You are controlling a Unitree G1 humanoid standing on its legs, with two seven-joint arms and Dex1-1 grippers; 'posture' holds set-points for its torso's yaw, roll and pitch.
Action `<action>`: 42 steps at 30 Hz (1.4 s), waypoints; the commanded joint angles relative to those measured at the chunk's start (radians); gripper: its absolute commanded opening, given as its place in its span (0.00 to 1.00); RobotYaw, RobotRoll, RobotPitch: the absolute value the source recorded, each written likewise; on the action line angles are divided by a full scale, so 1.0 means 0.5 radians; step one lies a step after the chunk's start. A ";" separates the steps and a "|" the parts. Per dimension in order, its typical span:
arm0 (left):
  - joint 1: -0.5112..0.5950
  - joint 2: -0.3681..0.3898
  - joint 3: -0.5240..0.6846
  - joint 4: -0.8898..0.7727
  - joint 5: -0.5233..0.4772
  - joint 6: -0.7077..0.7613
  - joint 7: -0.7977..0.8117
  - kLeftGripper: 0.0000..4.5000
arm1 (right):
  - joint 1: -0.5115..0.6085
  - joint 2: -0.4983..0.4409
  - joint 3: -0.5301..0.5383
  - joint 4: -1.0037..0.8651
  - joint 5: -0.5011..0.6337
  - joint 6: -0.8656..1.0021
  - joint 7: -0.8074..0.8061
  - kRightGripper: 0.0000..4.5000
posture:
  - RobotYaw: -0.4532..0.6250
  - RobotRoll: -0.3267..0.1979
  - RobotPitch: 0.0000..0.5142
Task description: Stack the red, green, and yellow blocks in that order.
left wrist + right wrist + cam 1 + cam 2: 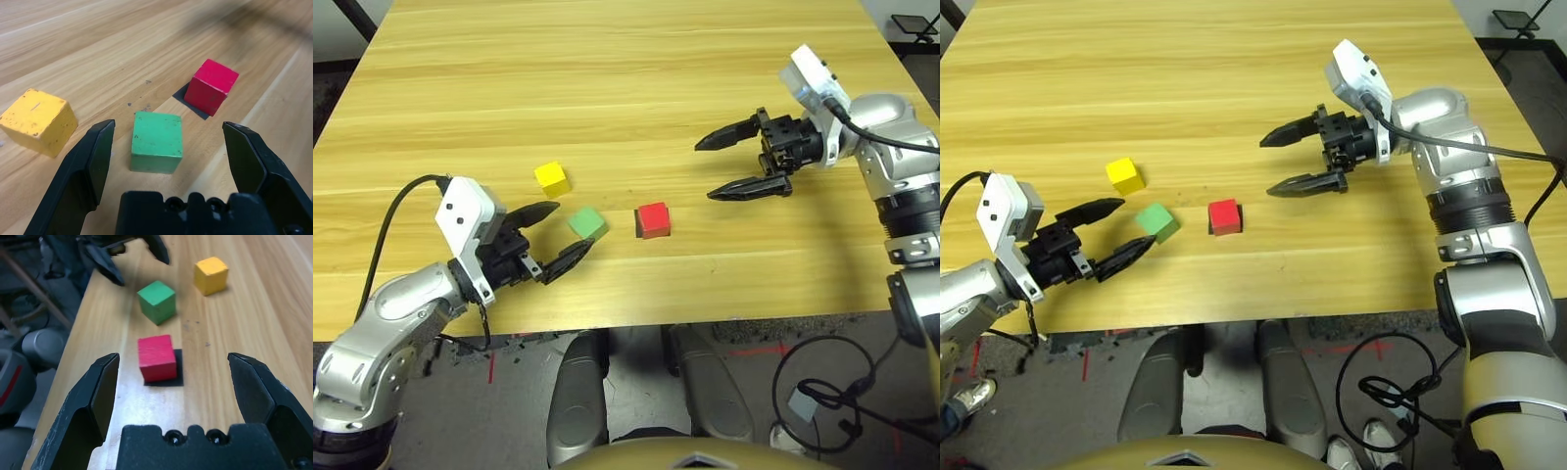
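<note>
- While all three blocks sit apart on the wooden table [636, 88], none is stacked on another.
- The red block [654, 220] is just right of centre in the left eye view, resting on a flat black square patch [179, 368] and covering most of it; the patch's dark edge shows at the block's side.
- The green block [588, 223] lies left of the red one, a little left of the frame's centre, directly on the wood.
- The yellow block [552, 179] is up and to the left of the green block, also on bare wood, near it but not touching.
- At left in the frame, the left gripper [576, 228] has its two black fingers spread wide and holds nothing; its fingertips reach close to the green block.
- At upper right, the right gripper [702, 168] is likewise wide open and empty, pointing left, with the red block down and to the left of its fingertips.
- Silver forearms enter from the lower left and the right side.
</note>
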 commanded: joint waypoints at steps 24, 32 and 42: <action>-0.108 -0.063 -0.273 0.305 0.386 -0.089 -0.038 1.00 | 0.141 0.060 -0.067 -0.264 -0.024 0.174 -0.016 0.99 | 0.52 0.38 0.56; -0.108 -0.097 -0.341 0.333 0.429 -0.097 -0.073 0.72 | 0.160 0.061 -0.083 -0.288 -0.031 0.193 -0.042 1.00 | 0.50 0.38 0.57; -0.214 -0.059 -0.299 0.363 0.397 -0.211 -0.249 0.46 | 0.173 0.054 -0.096 -0.268 -0.036 0.183 -0.051 1.00 | 0.50 0.38 0.57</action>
